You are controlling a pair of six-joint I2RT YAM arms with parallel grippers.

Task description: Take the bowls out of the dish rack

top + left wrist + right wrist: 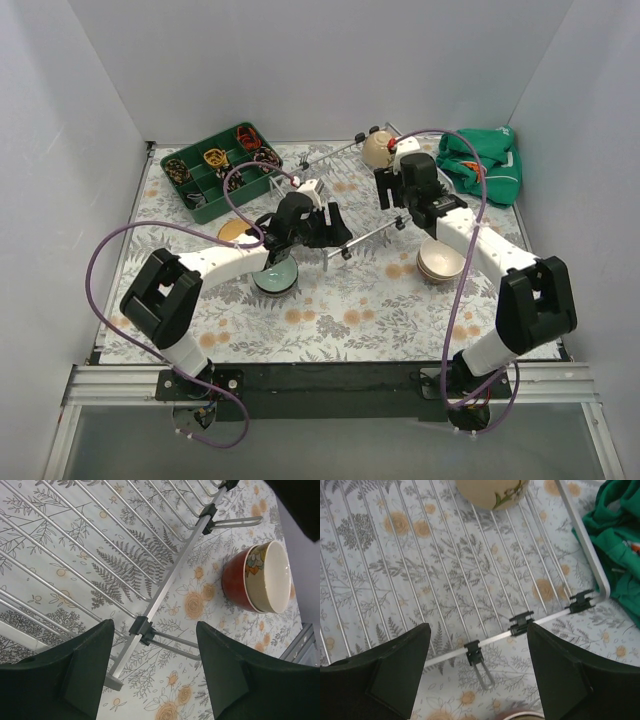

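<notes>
The silver wire dish rack point(340, 168) lies mid-table. One beige bowl point(378, 150) sits at its far right end; it also shows in the right wrist view point(492, 490). My left gripper point(332, 226) is open and empty over the rack's near rim point(165, 587), with nothing between its fingers point(85, 670). My right gripper point(390, 192) is open and empty above the rack's bars point(470, 580). A red bowl with a beige bowl nested in it point(260, 577) stands off the rack at the right point(441, 262). A mint-green bowl point(275, 278) sits under the left arm.
A green compartmented tray point(220, 170) stands at the back left. A green cloth point(485, 165) lies at the back right, close to the rack's corner point(615, 540). A tan round dish point(237, 231) lies just behind the left arm. White walls enclose the table.
</notes>
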